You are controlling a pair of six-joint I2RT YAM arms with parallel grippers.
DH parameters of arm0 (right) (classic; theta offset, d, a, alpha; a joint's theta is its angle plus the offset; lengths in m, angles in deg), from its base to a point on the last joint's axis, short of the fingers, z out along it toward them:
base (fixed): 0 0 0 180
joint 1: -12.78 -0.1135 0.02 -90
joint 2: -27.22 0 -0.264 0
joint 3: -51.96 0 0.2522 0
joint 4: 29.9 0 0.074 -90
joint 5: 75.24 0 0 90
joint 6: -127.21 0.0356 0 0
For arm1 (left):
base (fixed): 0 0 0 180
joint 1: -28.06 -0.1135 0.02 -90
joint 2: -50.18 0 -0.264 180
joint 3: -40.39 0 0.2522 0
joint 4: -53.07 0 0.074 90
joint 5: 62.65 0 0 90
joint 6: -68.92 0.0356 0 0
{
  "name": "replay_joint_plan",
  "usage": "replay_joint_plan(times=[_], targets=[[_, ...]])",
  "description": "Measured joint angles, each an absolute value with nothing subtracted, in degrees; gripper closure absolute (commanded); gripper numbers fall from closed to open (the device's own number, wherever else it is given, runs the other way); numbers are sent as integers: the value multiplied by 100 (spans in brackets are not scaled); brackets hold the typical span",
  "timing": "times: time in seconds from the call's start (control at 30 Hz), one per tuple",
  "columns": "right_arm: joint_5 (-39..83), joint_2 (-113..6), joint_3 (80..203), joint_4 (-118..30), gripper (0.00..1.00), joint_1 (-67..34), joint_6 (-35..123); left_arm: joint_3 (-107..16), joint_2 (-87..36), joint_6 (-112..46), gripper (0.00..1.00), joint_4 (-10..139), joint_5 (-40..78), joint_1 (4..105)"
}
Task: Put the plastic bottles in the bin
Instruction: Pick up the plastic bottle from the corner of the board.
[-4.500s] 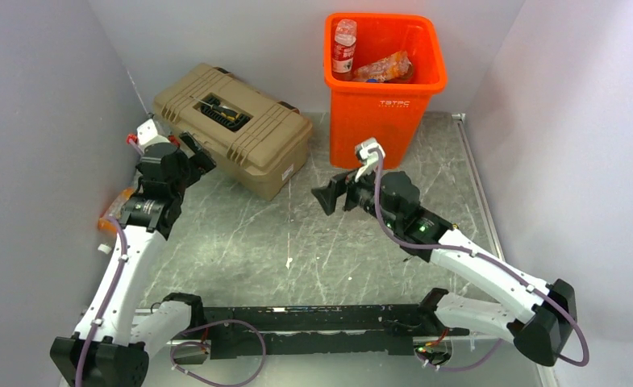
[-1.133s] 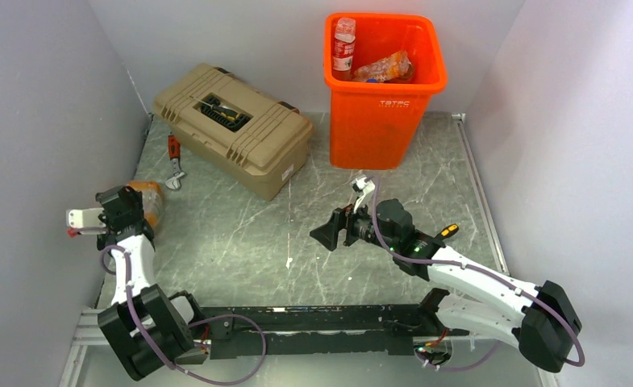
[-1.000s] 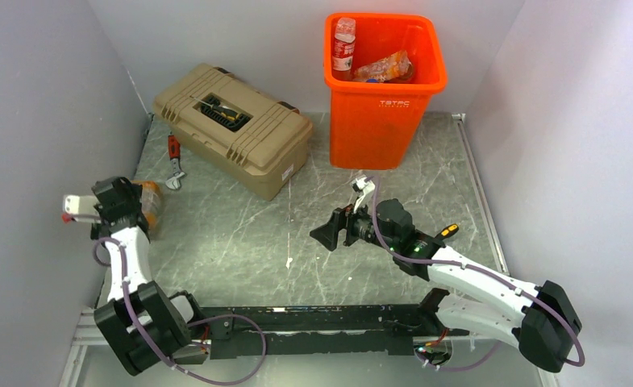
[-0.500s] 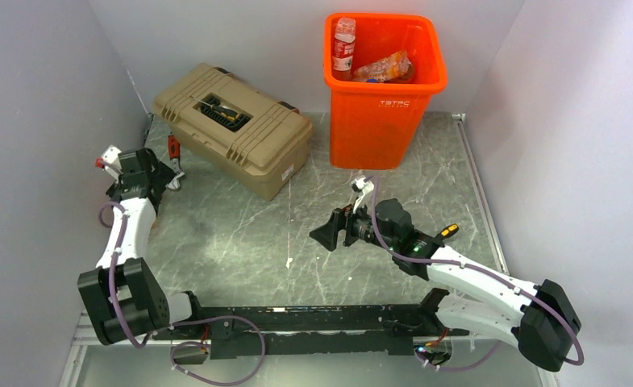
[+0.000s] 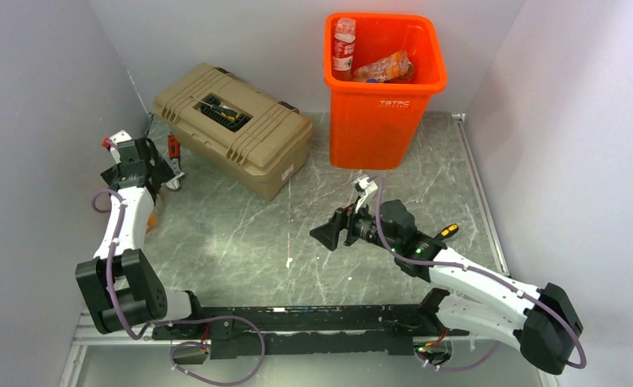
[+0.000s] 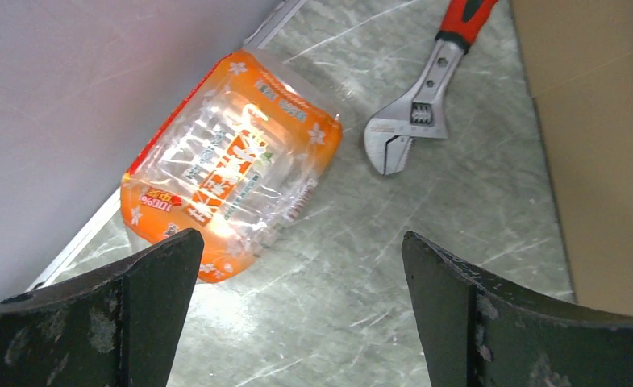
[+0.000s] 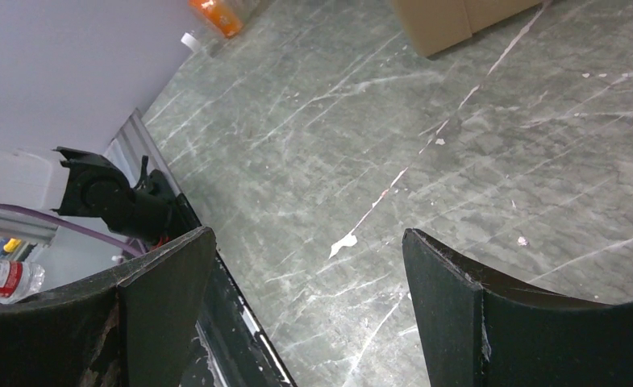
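Left gripper hovers with jaws spread wide and empty above the bottle. The bottle lies on its side at the far left, close along the wall and near a wrench. Right gripper, jaws likewise apart and empty, hangs over the middle of the table. The bin stands at the far edge, right of centre. The bottle looks empty, so it is probably light, thin-walled and yielding, with a slick label. It is best pinched gently across its mid-body.

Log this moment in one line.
left gripper: open, aimed at orange bottle | right gripper: open, empty | bin: bottles inside
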State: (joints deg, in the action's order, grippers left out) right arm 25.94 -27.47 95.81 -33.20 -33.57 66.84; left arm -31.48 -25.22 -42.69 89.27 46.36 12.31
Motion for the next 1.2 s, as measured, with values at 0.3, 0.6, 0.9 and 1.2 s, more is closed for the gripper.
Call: replay_joint_plan(times=[0.3,0.6,0.9,1.2], targets=[[2599,-2601,9500,-3235,10,-3377,6686,-2938,-2834,-4013,1,8876,4935,1091],[2605,-2601,9500,-3195,10,-3377,6691,-2392,-2633,-4380,1,8900,5394,615],[2669,-2463,9489,-3160,10,-3379,6702,-2127,-2782,-4717,0,8857,4957,302],[2669,-2402,9489,-3154,10,-3379,6702,-2119,-3110,-4728,4,8815,4098,499]])
